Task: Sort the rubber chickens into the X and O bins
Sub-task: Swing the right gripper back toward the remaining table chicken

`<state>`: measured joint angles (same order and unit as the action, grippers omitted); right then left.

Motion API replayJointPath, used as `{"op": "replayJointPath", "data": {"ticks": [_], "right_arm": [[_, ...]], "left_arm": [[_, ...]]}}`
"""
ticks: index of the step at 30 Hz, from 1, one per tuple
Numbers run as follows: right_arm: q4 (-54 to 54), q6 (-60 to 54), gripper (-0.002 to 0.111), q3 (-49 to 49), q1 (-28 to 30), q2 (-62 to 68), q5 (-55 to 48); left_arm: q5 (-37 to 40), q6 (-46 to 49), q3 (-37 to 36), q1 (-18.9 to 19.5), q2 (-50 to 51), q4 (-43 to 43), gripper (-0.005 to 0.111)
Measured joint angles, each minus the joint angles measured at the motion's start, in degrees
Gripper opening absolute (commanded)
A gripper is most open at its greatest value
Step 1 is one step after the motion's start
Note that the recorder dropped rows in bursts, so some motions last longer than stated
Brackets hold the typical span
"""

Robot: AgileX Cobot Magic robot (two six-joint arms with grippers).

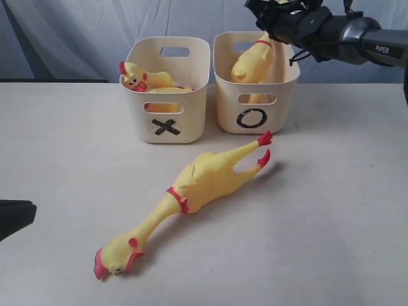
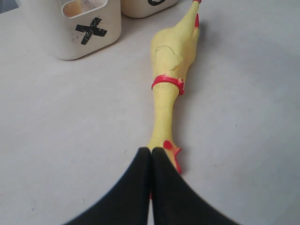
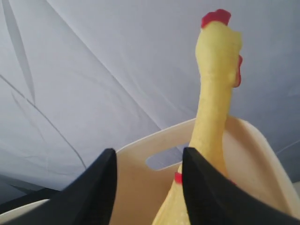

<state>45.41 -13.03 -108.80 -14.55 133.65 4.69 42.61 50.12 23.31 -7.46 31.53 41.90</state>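
A long whole rubber chicken lies on the table in front of the bins, head toward the near left and feet toward the O bin. A second chicken stands upright in the O bin, neck and head rising above the rim. Rubber chickens lie in the X bin. My right gripper hovers open over the O bin with the chicken beside one finger, not gripped. My left gripper is shut and empty, just short of the lying chicken's head.
The two cream bins stand side by side at the back of the pale table. A grey cloth backdrop hangs behind them. A dark shape sticks in at the left edge of the exterior view.
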Motion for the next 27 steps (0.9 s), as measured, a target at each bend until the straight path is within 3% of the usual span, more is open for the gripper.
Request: {"op": "replayJointPath", "data": {"ticks": [19, 27], "right_arm": [[-0.44, 0.0, 0.043, 0.0, 0.0, -1.28, -6.19], [-12.85, 0.0, 0.043, 0.0, 0.0, -8.69, -17.28]], "left_arm": [[0.0, 0.0, 0.0, 0.0, 0.0, 0.0, 0.0], [0.0, 0.0, 0.0, 0.0, 0.0, 0.0, 0.0]]}}
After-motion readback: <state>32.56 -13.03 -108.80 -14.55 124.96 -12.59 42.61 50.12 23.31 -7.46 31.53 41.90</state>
